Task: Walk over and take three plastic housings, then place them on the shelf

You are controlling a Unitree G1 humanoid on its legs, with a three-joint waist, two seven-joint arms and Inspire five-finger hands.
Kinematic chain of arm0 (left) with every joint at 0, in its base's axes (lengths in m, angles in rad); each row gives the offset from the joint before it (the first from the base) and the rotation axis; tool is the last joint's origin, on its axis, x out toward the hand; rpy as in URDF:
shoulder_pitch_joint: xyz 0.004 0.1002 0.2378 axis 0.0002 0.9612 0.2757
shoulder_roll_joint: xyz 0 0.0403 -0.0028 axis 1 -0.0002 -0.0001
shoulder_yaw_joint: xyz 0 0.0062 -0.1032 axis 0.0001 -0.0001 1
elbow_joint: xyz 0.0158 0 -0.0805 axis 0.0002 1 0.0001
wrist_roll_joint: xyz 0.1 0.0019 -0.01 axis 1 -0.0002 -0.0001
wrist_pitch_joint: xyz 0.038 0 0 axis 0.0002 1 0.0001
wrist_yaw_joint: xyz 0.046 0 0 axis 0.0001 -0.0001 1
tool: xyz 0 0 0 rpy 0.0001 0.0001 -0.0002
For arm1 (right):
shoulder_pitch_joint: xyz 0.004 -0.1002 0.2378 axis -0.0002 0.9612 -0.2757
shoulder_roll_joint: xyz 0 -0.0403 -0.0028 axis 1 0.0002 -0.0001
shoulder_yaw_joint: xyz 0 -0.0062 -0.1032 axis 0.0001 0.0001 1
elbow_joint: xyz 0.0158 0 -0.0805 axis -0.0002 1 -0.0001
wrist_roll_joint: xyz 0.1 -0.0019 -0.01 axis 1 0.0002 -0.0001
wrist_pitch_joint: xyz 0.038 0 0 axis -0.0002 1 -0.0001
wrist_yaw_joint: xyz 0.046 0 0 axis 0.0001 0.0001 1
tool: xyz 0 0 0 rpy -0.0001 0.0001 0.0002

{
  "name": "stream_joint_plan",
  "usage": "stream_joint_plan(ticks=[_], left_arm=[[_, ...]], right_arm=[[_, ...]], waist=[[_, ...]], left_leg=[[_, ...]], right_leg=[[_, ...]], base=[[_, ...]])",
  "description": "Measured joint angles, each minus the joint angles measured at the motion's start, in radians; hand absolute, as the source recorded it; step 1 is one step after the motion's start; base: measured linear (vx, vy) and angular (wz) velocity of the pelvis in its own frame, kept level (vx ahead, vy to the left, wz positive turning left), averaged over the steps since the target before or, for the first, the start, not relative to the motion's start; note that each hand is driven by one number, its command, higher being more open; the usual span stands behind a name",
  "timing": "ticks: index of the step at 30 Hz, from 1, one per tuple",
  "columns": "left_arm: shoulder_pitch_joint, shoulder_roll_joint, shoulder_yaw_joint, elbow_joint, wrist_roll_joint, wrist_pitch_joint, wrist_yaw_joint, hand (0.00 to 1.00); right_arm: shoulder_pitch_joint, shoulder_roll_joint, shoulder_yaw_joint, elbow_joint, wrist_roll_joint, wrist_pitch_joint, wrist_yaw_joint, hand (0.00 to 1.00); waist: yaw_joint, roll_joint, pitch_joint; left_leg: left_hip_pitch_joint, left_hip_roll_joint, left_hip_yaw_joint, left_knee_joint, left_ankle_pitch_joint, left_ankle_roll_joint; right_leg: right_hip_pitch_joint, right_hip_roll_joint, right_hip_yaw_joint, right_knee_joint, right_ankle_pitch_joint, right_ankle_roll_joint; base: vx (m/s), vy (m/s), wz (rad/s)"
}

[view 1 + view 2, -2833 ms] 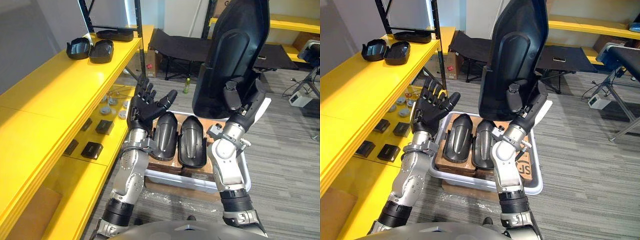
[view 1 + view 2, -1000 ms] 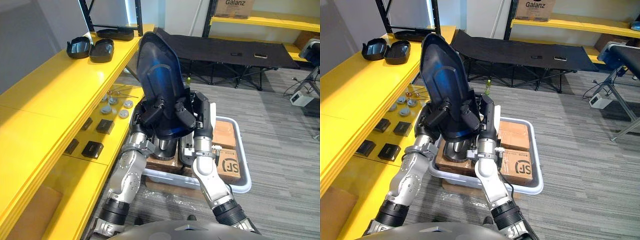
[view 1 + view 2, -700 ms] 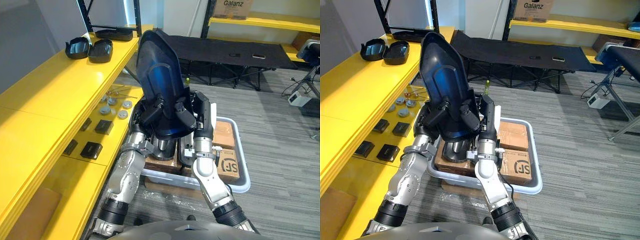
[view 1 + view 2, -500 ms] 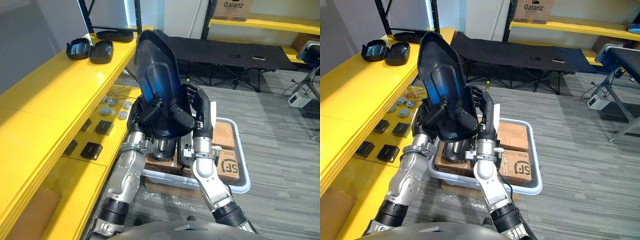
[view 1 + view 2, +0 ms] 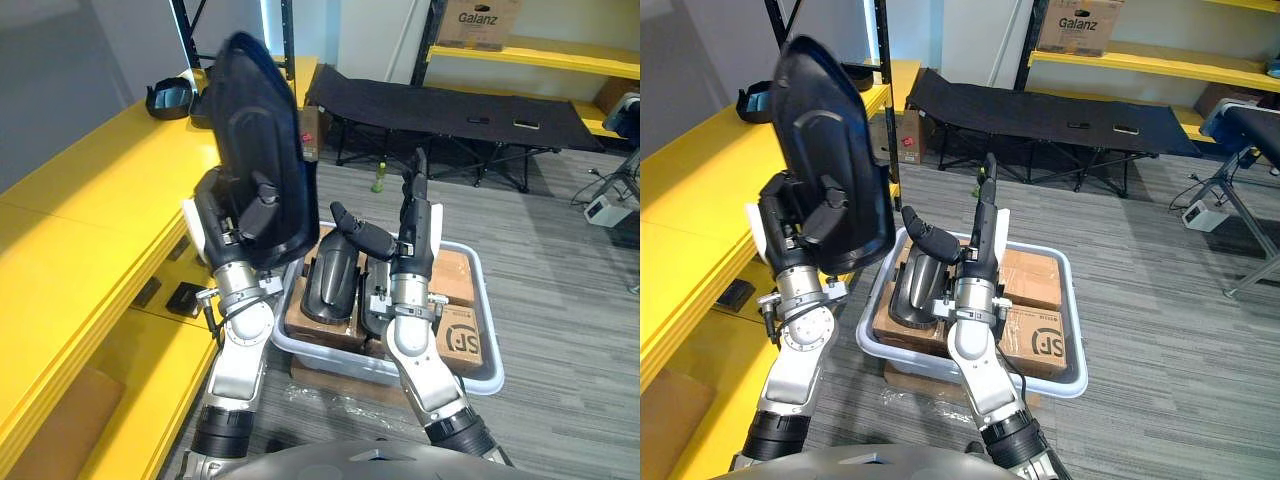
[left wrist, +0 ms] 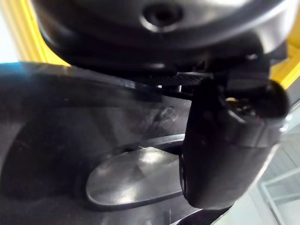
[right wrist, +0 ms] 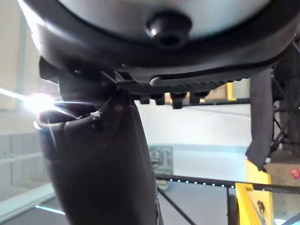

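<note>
The left hand holds a big black housing upright beside the yellow shelf, clear of it and not yet set down. Fingers sit behind the shell and the thumb curls onto its face; the left wrist view shows that thumb pressed on glossy plastic. The right hand stands wide over the bin, fingers straight up, thumb out, holding nothing. Two spare housings lie in the bin on cardboard boxes.

The risks, as I judge them:

- Slip — one hand pinches a tall, slick shell low down, so most of it stands above the grip. A quick swing could twist it out of the thumb.
- Collision — the shell's top is near the rack post; carried over the shelf at this height, it could clip the post.
- Bad landing — set down on its narrow end, it would likely tip over. It should go down flat, away from the shelf's edge.
- Crowding — the shelved housings at the far end could be knocked if the placement runs long.
</note>
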Motion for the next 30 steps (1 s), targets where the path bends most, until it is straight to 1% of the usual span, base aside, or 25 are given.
stream_joint_plan(ticks=[4, 6, 7, 8, 9, 11, 13, 15, 16, 19, 21, 24, 25, 26, 28, 30], left_arm=[[0.015, -0.003, 0.003, -0.014, 0.002, 0.002, 0.031, 0.0], [0.019, -0.004, 0.003, -0.014, -0.064, -0.003, 0.038, 0.0], [0.024, -0.006, 0.004, -0.014, -0.107, -0.014, 0.038, 0.0], [0.037, -0.014, 0.007, -0.014, -0.151, -0.037, 0.032, 0.0], [0.044, -0.021, 0.008, -0.014, -0.167, -0.049, 0.028, 0.0], [0.062, -0.022, 0.006, -0.014, -0.243, -0.09, -0.003, 0.0], [0.094, -0.022, 0.015, -0.021, -0.348, -0.166, -0.082, 0.0], [0.111, -0.022, 0.019, -0.035, -0.389, -0.189, -0.125, 0.0], [0.129, -0.021, 0.021, -0.062, -0.418, -0.207, -0.163, 0.0], [0.168, -0.022, 0.027, -0.128, -0.494, -0.263, -0.251, 0.0], [0.179, -0.024, 0.044, -0.152, -0.516, -0.29, -0.297, 0.0], [0.209, -0.029, 0.096, -0.189, -0.518, -0.311, -0.336, 0.0], [0.212, -0.029, 0.106, -0.193, -0.518, -0.315, -0.338, 0.0], [0.221, -0.029, 0.132, -0.197, -0.519, -0.319, -0.345, 0.0], [0.244, -0.029, 0.154, -0.209, -0.519, -0.32, -0.349, 0.0], [0.269, -0.029, 0.182, -0.225, -0.5, -0.32, -0.339, 0.0]], right_arm=[[0.046, 0.003, -0.027, -0.002, 0.01, 0.021, 0.004, 1.0], [0.069, 0.011, -0.048, -0.013, 0.041, 0.028, 0.008, 1.0], [0.076, 0.015, -0.059, -0.022, 0.05, 0.037, 0.012, 1.0], [0.089, 0.023, -0.077, -0.033, 0.054, 0.039, 0.026, 1.0], [0.097, 0.027, -0.085, -0.041, 0.073, 0.04, 0.032, 1.0], [0.125, 0.046, -0.119, -0.064, 0.12, 0.042, 0.067, 1.0], [0.158, 0.051, -0.163, -0.072, 0.174, 0.042, 0.145, 1.0], [0.168, 0.052, -0.175, -0.073, 0.207, 0.042, 0.191, 1.0], [0.182, 0.052, -0.183, -0.081, 0.242, 0.043, 0.236, 1.0], [0.206, 0.052, -0.213, -0.103, 0.355, 0.058, 0.361, 1.0], [0.209, 0.052, -0.236, -0.103, 0.363, 0.062, 0.411, 1.0], [0.212, 0.046, -0.265, -0.103, 0.363, 0.062, 0.461, 1.0], [0.212, 0.045, -0.272, -0.103, 0.363, 0.062, 0.464, 1.0], [0.212, 0.045, -0.284, -0.103, 0.365, 0.068, 0.469, 1.0], [0.212, 0.045, -0.289, -0.103, 0.382, 0.079, 0.481, 1.0], [0.211, 0.045, -0.29, -0.099, 0.405, 0.094, 0.492, 1.0]], waist=[[0.009, 0.001, 0.001], [0.009, 0.003, 0.002], [0.008, 0.004, 0.003], [0.006, 0.004, 0.003], [0.004, 0.004, 0.003], [0.0, 0.004, 0.003], [-0.012, 0.004, 0.005], [-0.012, 0.004, 0.005], [-0.014, 0.004, 0.005], [-0.014, 0.005, 0.007], [-0.009, 0.007, 0.011], [-0.007, 0.015, 0.025], [-0.006, 0.015, 0.029], [0.002, 0.014, 0.031], [0.013, 0.013, 0.032], [0.019, 0.011, 0.033]], left_leg=[[0.002, 0.0, 0.003, 0.0, -0.002, -0.001], [0.01, 0.001, 0.011, 0.0, -0.004, -0.001], [0.013, 0.001, 0.018, 0.0, -0.006, -0.002], [0.014, 0.001, 0.022, 0.0, -0.007, -0.002], [0.014, 0.001, 0.023, 0.0, -0.007, -0.002], [0.015, 0.002, 0.03, 0.0, -0.008, -0.002], [0.025, 0.006, 0.044, 0.0, -0.012, -0.003], [0.03, 0.008, 0.053, 0.0, -0.016, -0.004], [0.03, 0.012, 0.058, 0.0, -0.021, -0.009], [0.03, 0.017, 0.058, 0.0, -0.021, -0.01], [0.03, 0.019, 0.053, 0.0, -0.021, -0.011], [0.03, 0.018, 0.037, 0.0, -0.021, -0.011], [0.03, 0.018, 0.031, 0.0, -0.021, -0.011], [0.026, 0.018, 0.019, 0.0, -0.02, -0.011], [0.025, 0.018, 0.01, 0.0, -0.02, -0.011], [0.019, 0.014, -0.025, 0.0, -0.017, -0.011]], right_leg=[[0.0, 0.0, 0.002, 0.0, 0.0, 0.0], [0.004, 0.0, 0.008, 0.0, 0.0, 0.0], [0.004, 0.001, 0.014, 0.0, 0.0, 0.0], [0.002, 0.001, 0.019, 0.0, 0.0, 0.001], [0.002, 0.001, 0.021, 0.0, 0.0, 0.001], [0.002, 0.001, 0.024, 0.0, 0.0, 0.001], [0.005, 0.003, 0.032, 0.0, 0.0, 0.001], [0.006, 0.005, 0.041, 0.0, -0.003, -0.002], [0.006, 0.008, 0.046, 0.0, -0.005, -0.006], [0.006, 0.015, 0.049, 0.0, -0.003, -0.003], [0.008, 0.017, 0.046, 0.0, -0.004, -0.004], [0.016, 0.016, 0.032, -0.001, -0.008, -0.001], [0.02, 0.016, 0.026, -0.001, -0.01, -0.001], [0.023, 0.015, 0.013, -0.001, -0.013, 0.0], [0.028, 0.015, 0.003, -0.001, -0.016, 0.0], [0.043, 0.01, -0.032, -0.001, -0.023, 0.003]], base=[[0.0, 0.0, -0.01], [0.0, 0.0, -0.09], [-0.01, -0.001, -0.15], [-0.01, -0.002, -0.13], [-0.02, -0.003, -0.09], [-0.02, -0.004, -0.05], [-0.02, -0.008, -0.11], [-0.01, -0.007, -0.16], [0.0, -0.02, -0.14], [0.0, -0.016, -0.05], [0.0, -0.009, 0.02], [-0.01, -0.015, 0.13], [-0.02, -0.014, 0.25], [-0.02, -0.016, 0.21], [-0.01, -0.014, 0.2], [0.0, -0.011, 0.47]])
